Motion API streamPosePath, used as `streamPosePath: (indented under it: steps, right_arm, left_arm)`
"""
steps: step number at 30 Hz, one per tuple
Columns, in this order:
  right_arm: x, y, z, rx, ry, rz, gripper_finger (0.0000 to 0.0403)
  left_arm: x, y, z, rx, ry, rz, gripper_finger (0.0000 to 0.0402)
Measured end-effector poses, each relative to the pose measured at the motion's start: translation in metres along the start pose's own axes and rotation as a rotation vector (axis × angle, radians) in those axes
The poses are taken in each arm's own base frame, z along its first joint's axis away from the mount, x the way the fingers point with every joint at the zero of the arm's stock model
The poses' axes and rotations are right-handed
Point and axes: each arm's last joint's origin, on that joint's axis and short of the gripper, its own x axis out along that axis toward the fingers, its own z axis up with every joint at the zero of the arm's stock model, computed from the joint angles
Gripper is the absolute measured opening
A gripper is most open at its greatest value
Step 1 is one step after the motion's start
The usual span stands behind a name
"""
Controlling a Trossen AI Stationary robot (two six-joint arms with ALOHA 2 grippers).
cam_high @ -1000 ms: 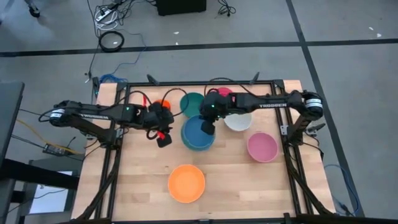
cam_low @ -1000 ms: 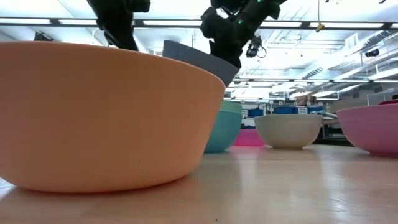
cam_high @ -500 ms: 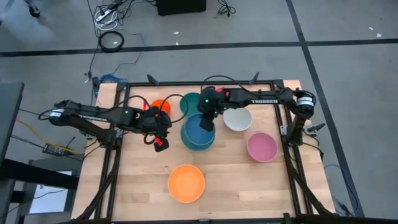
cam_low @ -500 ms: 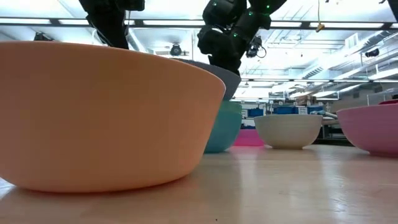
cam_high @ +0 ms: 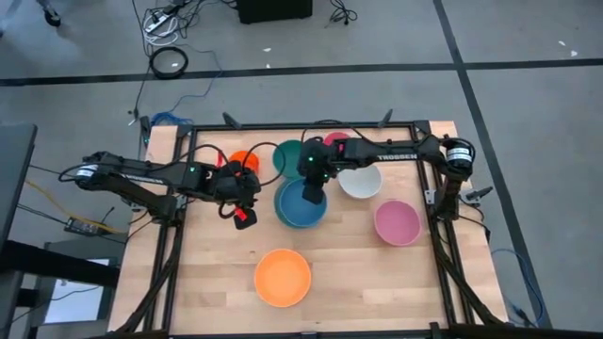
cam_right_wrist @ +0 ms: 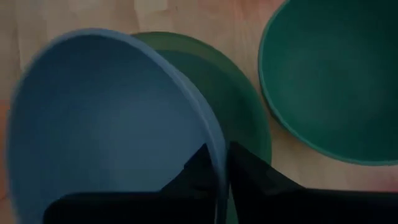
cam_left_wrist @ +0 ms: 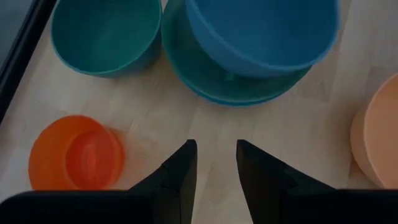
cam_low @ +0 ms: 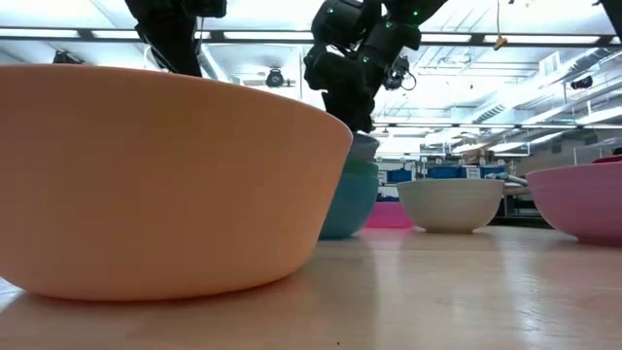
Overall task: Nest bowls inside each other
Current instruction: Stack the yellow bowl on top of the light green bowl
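Observation:
The blue bowl (cam_right_wrist: 106, 124) sits tilted inside a sage green bowl (cam_right_wrist: 242, 112), which is nested in a light blue bowl (cam_low: 345, 204) at the table's middle. My right gripper (cam_right_wrist: 222, 165) has just eased open around the blue bowl's rim. My left gripper (cam_left_wrist: 216, 158) hovers open over bare wood left of the stack (cam_high: 301, 202), touching nothing. A teal bowl (cam_high: 290, 155) and a small orange-red bowl (cam_high: 243, 160) stand on their bases at the far side. My right gripper straddles the blue bowl's rim (cam_right_wrist: 214, 140) on its far right side, one finger inside the bowl and one outside. The fingers slant down from the table's far right. The bowl is tilted, its side at the gripper higher and its lower part down inside the green bowl.
A white bowl (cam_high: 361, 181) and a pink bowl (cam_high: 398, 222) stand right of the stack. A small magenta bowl (cam_high: 337, 139) shows at the far edge beside my right arm. A large orange bowl (cam_high: 283, 277) stands near the front edge, with bare wood around it.
My right gripper has gone down with the blue bowl. The bowl stood steeply tipped above the stack a second ago; now it has sunk into the green bowl and only a strip of its rim shows above it in the low view.

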Motion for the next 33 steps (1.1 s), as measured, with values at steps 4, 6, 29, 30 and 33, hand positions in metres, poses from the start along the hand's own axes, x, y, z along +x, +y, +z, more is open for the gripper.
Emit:
streamPosePath:
  steps: [4,6,29,30,33]
  right_arm:
    - [0.0,-0.0008,0.0001,0.001,-0.001,-0.012,0.0057]
    - [0.0,-0.0008,0.0,0.001,-0.002,-0.017,0.0064]
    - [0.0,-0.0003,0.0025,-0.027,-0.027,-0.013,0.0006]
    - [0.0,-0.0002,0.0026,-0.028,-0.028,-0.012,0.0004]
    - [0.0,-0.0002,0.0028,-0.027,-0.03,-0.01,0.0005]
  left_arm:
    - [0.0,0.0,-0.0001,-0.004,0.001,0.0,0.0121]
    - [0.0,0.0,0.0,-0.005,0.0,0.0,0.0121]
    - [0.0,0.0004,0.0,-0.005,-0.004,0.014,0.0121]
    - [0.0,0.0004,0.0,-0.005,-0.004,0.014,0.0121]
    - [0.0,0.0005,0.0001,-0.005,-0.005,0.017,0.0121]
